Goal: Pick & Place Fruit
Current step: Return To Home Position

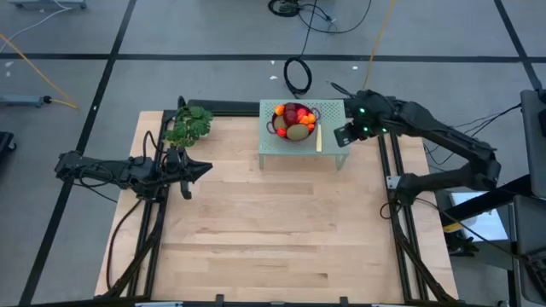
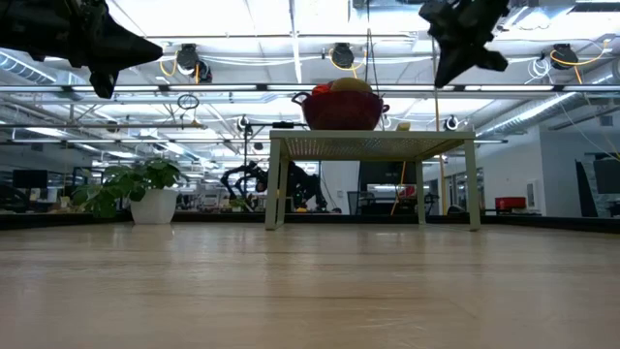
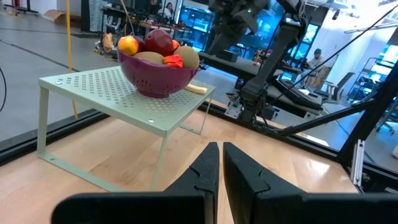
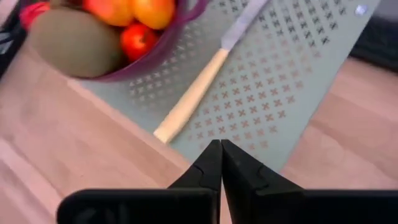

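Left claw [image 3: 221, 147], right claw [image 4: 221, 143] closed; one bowl [image 3: 155, 79], one knife [image 4: 193, 93]

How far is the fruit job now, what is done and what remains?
Done: the fruit sits in the strainer bowl on the shelf, the knife beside it. In hand: nothing; the left gripper, over the table, and right gripper, by the shelf, are shut, empty. Left: probably only parking both arms.
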Controlling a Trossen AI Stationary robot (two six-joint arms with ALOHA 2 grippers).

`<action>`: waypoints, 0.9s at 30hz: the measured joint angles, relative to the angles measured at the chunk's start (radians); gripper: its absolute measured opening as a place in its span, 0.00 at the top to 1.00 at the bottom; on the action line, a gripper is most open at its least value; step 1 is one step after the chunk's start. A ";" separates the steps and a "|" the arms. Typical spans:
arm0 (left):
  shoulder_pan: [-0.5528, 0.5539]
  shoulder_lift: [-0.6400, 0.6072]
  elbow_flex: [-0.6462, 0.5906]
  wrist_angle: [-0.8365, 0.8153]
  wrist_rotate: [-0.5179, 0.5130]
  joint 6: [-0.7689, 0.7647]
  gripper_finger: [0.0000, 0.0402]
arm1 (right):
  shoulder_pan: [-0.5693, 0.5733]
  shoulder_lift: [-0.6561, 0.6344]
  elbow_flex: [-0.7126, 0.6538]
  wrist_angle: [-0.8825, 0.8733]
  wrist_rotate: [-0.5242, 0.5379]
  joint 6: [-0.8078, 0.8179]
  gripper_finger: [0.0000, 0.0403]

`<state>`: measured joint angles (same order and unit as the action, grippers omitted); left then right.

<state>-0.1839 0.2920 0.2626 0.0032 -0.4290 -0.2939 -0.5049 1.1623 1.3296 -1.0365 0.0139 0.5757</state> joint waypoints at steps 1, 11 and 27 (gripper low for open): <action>0.000 0.000 0.000 0.001 0.000 0.000 0.95 | 0.009 -0.021 -0.008 0.008 0.010 -0.013 1.00; 0.000 0.000 0.000 0.039 0.000 -0.001 0.95 | 0.070 -0.310 -0.255 0.287 0.016 -0.098 1.00; 0.000 0.000 0.000 0.109 -0.053 0.032 0.95 | 0.115 -0.763 -0.634 0.709 0.011 -0.234 1.00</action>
<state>-0.1837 0.2920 0.2626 0.1125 -0.4820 -0.2622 -0.3897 0.3990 0.6954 -0.3272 0.0254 0.3416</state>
